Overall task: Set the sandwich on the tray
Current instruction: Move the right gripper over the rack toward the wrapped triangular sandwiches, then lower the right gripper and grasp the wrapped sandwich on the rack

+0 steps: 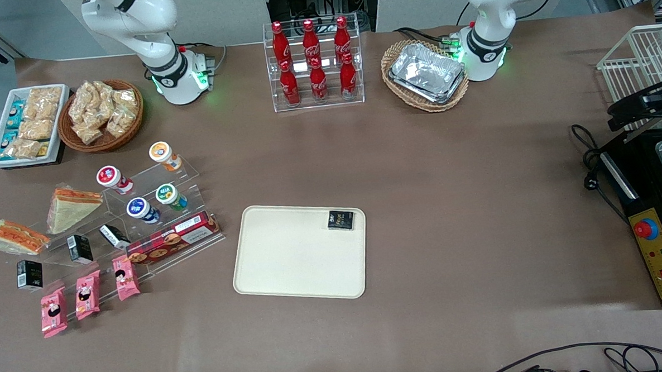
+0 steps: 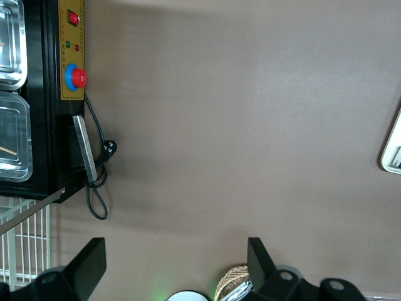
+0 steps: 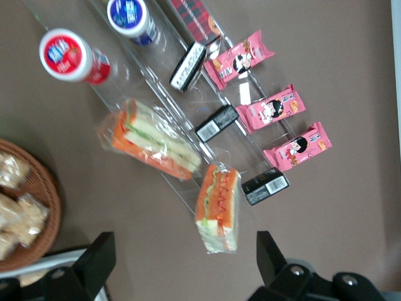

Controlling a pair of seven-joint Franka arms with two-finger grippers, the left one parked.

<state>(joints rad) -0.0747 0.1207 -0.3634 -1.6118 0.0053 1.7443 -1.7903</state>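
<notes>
The sandwich (image 1: 17,237) (image 3: 218,207) sits on a clear rack (image 1: 142,216) near the working arm's end of the table, right next to a bigger sandwich (image 1: 74,208) (image 3: 155,143). The gripper (image 3: 182,263) hangs above it, fingers (image 3: 94,260) spread wide with nothing between them. The tray (image 1: 290,266) lies mid-table with a black packet (image 1: 341,219) in its corner.

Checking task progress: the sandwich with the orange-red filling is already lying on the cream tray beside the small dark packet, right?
No. In the front view the sandwich lies on the clear display stand, toward the working arm's end of the table. The tray holds only the small dark packet. The pincer hangs open above the sandwich.
</notes>
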